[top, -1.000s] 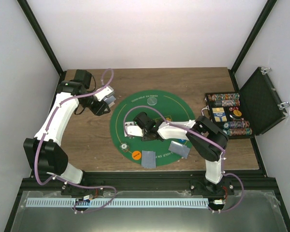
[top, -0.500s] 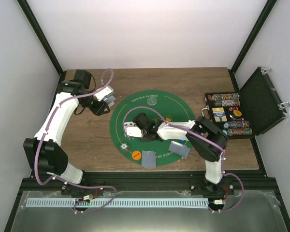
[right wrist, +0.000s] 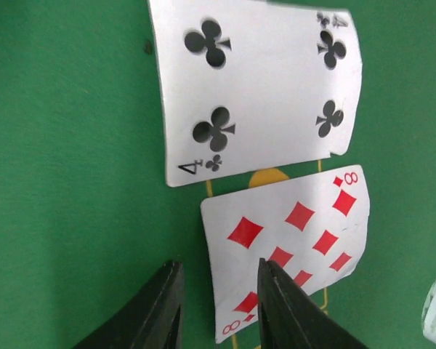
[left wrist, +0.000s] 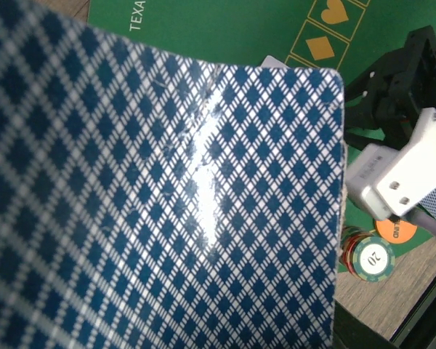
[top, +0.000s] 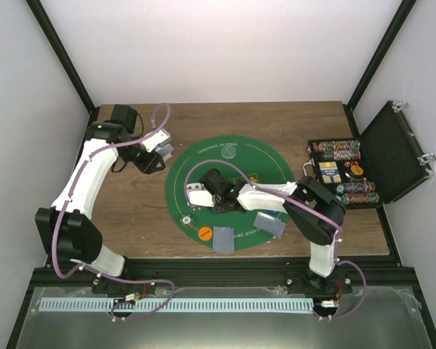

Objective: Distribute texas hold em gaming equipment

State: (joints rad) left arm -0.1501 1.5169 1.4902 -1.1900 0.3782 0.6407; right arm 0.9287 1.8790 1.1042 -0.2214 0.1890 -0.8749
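Observation:
In the left wrist view a blue-diamond card back (left wrist: 167, 196) fills nearly everything and hides my left fingers. From above, my left gripper (top: 158, 150) is off the mat's left edge, shut on a stack of playing cards (top: 166, 150). My right gripper (right wrist: 218, 316) is low over the green mat (right wrist: 73, 145), open. A face-up eight of diamonds (right wrist: 291, 236) lies flat with its near corner between the jaws. Beyond it lies a face-up four of clubs (right wrist: 254, 94). From above, the right gripper (top: 196, 195) is over the mat's left part.
Two grey-backed card piles (top: 223, 238) (top: 270, 224) lie on the mat's near side, with an orange disc (top: 205, 233) and a chip (top: 185, 219). A clear disc (top: 230, 153) sits at the far side. An open black case (top: 392, 156) with chip rows (top: 336, 150) stands on the right.
The right jaws have opened from shut, and the card at their tips now lies free on the mat. The left arm holds its place with the cards.

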